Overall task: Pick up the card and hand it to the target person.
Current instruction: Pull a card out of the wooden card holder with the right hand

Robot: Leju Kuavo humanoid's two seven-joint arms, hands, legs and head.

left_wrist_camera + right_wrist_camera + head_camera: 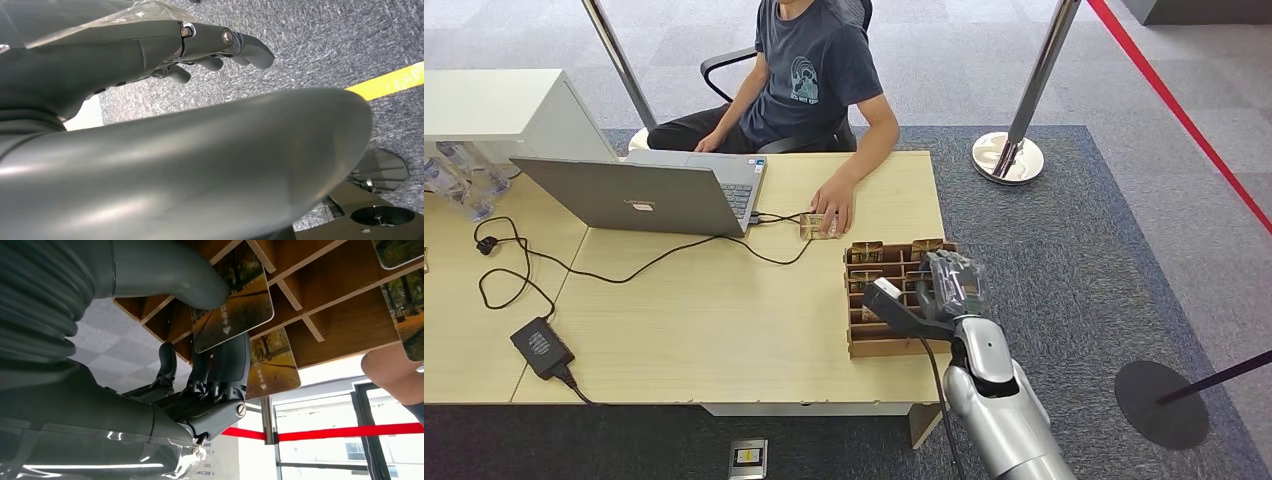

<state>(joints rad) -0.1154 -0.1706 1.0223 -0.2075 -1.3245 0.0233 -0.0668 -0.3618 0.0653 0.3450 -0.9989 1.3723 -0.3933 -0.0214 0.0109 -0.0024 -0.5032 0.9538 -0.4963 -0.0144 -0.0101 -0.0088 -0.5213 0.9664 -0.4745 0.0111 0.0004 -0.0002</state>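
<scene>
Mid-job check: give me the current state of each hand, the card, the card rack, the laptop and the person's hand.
Right hand: over the rack, pinching a card.
Card: held between thumb and fingers, at its slot.
Card rack: on the table, other cards in slots.
Left hand: hanging over carpet, holding nothing, fingers loosely curled.
Laptop: open.
Person's hand: resting on the table.

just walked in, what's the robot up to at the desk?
The right hand is over the wooden card rack at the table's corner. In the right wrist view its thumb and fingers pinch one card that sits in a slot; it does not look lifted clear yet. A seated person across the table rests a hand on another card beside the laptop. The left hand hangs over the carpet, holding nothing.
</scene>
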